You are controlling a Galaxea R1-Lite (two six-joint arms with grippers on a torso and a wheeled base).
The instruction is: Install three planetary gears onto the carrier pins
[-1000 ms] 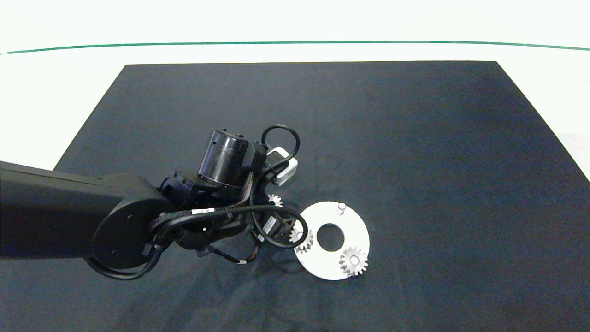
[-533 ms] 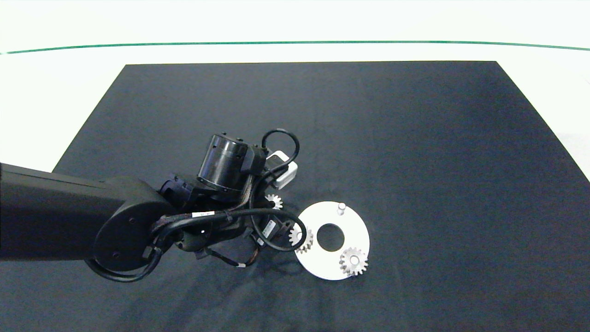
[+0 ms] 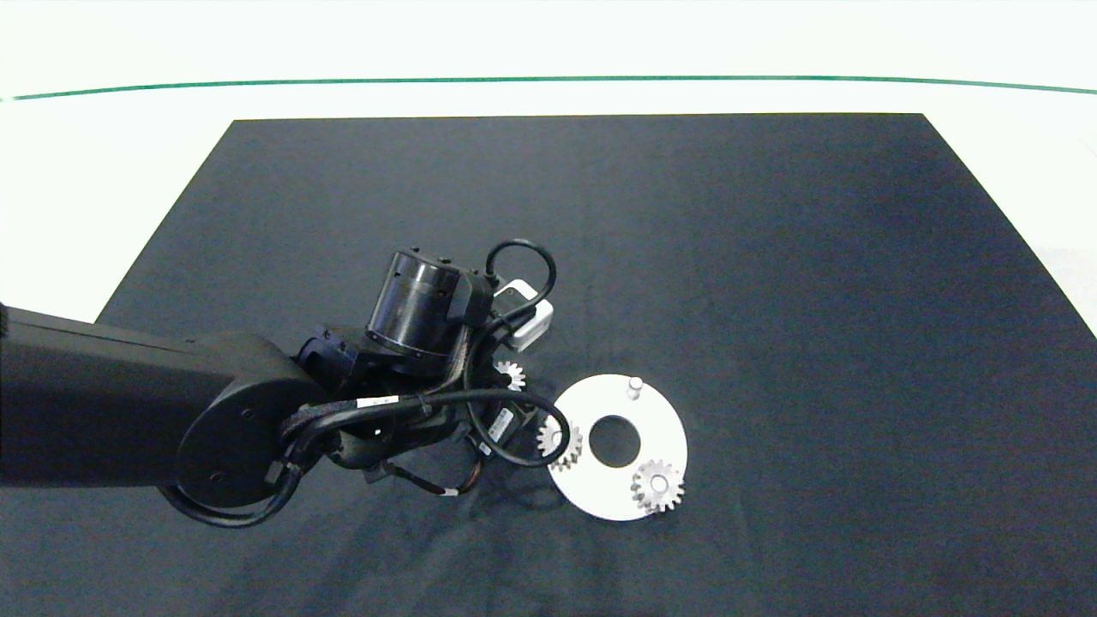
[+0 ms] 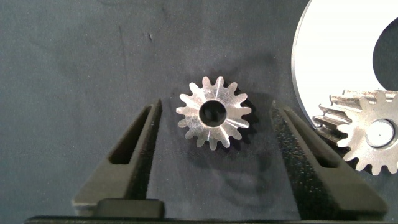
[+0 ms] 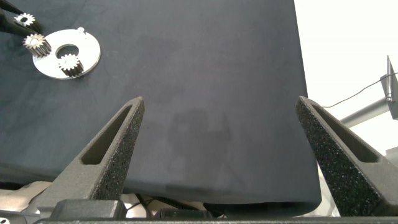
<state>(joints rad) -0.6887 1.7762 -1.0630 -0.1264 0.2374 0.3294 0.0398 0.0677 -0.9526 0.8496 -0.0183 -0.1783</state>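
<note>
Two gears are seated on the white disc (image 3: 660, 428): one at its left edge (image 3: 560, 446), one at its lower right (image 3: 657, 486). The third peg (image 3: 634, 387), at the disc's far side, stands bare.

The third gear (image 4: 214, 112) lies flat on the dark surface (image 3: 771, 300) just beside the disc, apart from it.

The left hand (image 4: 214, 134) is low over this loose gear, fingers wide, one on each side and neither touching it.

The right hand (image 5: 217, 130) is parked off the near right of the surface, fingers wide, holding nothing.

Step in hand, as judged: pickup of the last gear. The next move calls for closing on the teeth, then carrying the gear to the bare peg and lining its hole up with it.

Hidden or unclear: from above, the left arm covers its own fingers and most of the loose gear. The pegs under the seated gears can scarcely be made out.
</note>
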